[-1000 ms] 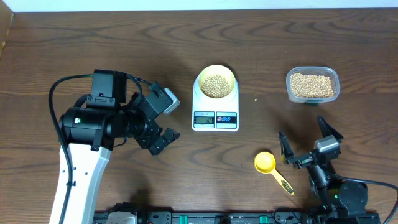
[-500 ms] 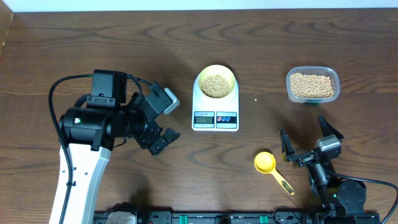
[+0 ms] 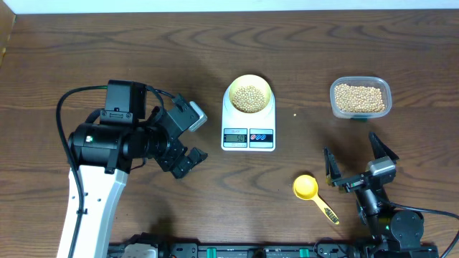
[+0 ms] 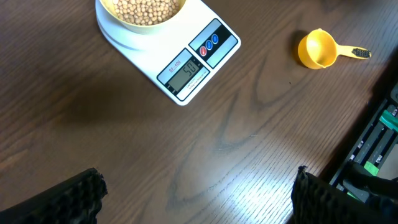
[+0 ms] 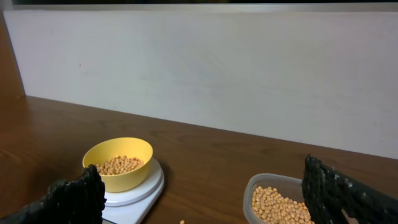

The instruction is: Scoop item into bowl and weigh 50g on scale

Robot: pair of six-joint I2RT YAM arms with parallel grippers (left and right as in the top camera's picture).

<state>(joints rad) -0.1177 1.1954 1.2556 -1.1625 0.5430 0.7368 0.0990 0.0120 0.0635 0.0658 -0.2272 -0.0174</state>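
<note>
The pale-yellow bowl (image 3: 249, 85) holds tan beans (image 3: 249, 98) and stands on the white scale (image 3: 248, 136), whose display reads 50 in the left wrist view (image 4: 185, 73). The bowl (image 5: 138, 149) and scale (image 5: 137, 193) also show in the right wrist view. More beans (image 3: 359, 98) lie in a clear tub (image 3: 361, 81). A bright yellow scoop (image 3: 306, 188) lies empty on the table. My left gripper (image 3: 185, 163) is open and empty, left of the scale. My right gripper (image 3: 355, 165) is open and empty, right of the scoop, below the tub.
One loose bean (image 3: 295, 113) lies on the wood between scale and tub. The tub also shows in the right wrist view (image 5: 256, 184). A white wall (image 5: 205, 68) runs behind the table. Black hardware (image 4: 373, 149) lines the table's front edge.
My right gripper has barely moved. Nothing else has moved.
</note>
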